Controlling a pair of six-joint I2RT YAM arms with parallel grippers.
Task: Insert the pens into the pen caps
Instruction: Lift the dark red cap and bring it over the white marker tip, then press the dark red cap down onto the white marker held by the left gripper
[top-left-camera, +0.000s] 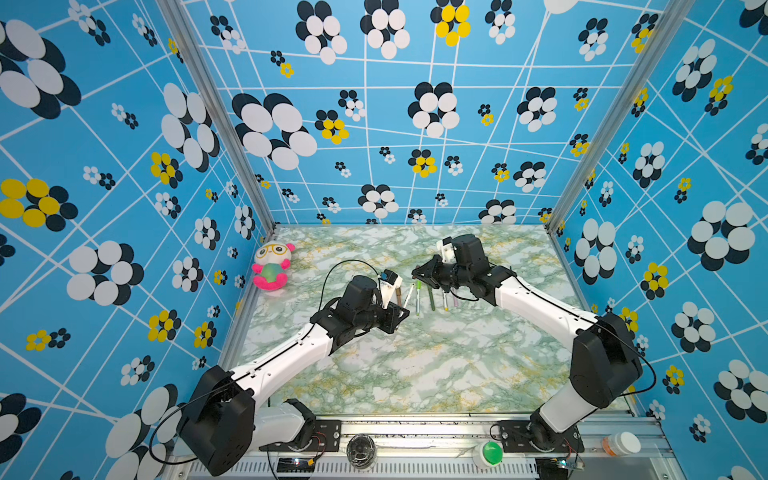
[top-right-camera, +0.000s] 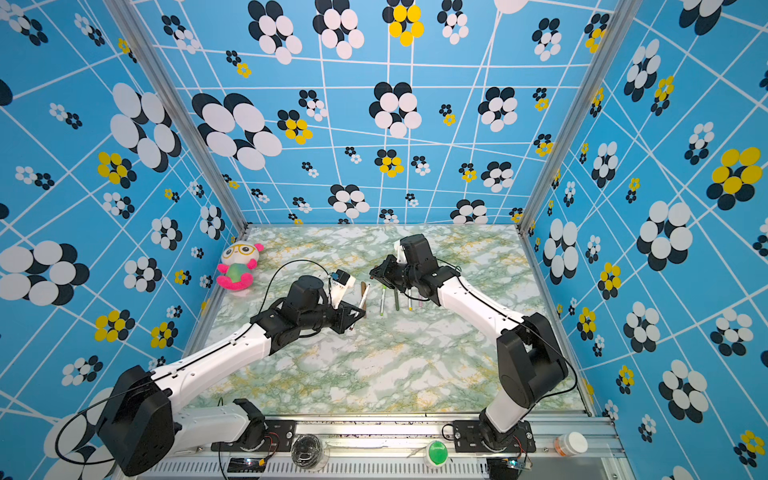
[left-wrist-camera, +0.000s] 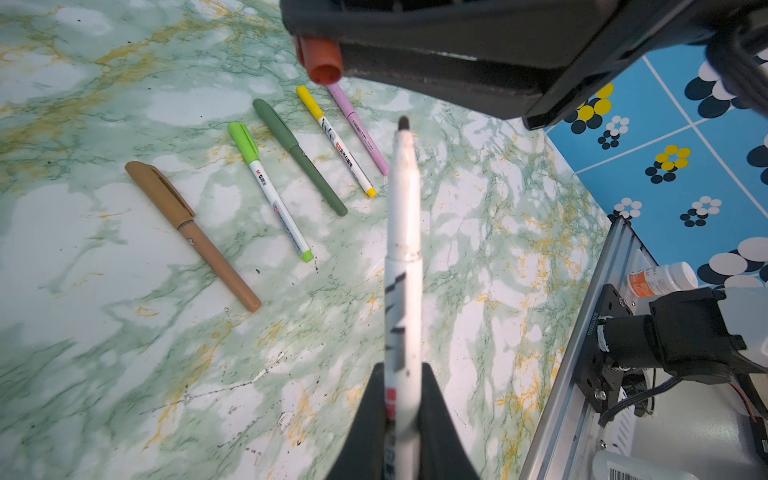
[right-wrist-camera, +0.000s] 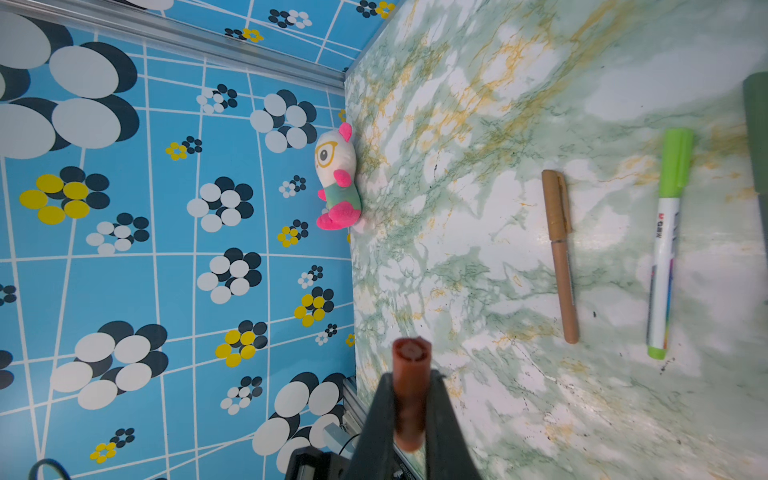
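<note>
1. Left gripper (left-wrist-camera: 402, 370): clenched on one uncapped white pen (left-wrist-camera: 404, 199), held above the table (left-wrist-camera: 104, 374).
2. Right gripper (right-wrist-camera: 411, 376): clenched on one reddish-brown cap (right-wrist-camera: 410, 357).
3. Five capped pens (left-wrist-camera: 299, 156): laid side by side on the table.

Five capped pens (left-wrist-camera: 299, 156) are counted right of the one plush toy (top-left-camera: 272, 266). One uncapped pen (left-wrist-camera: 402, 232) and one loose cap (left-wrist-camera: 322, 60) are seen.

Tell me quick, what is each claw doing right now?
Left claw: closed, holding a white pen with its tip bare.
Right claw: closed, holding a reddish-brown cap.
</note>
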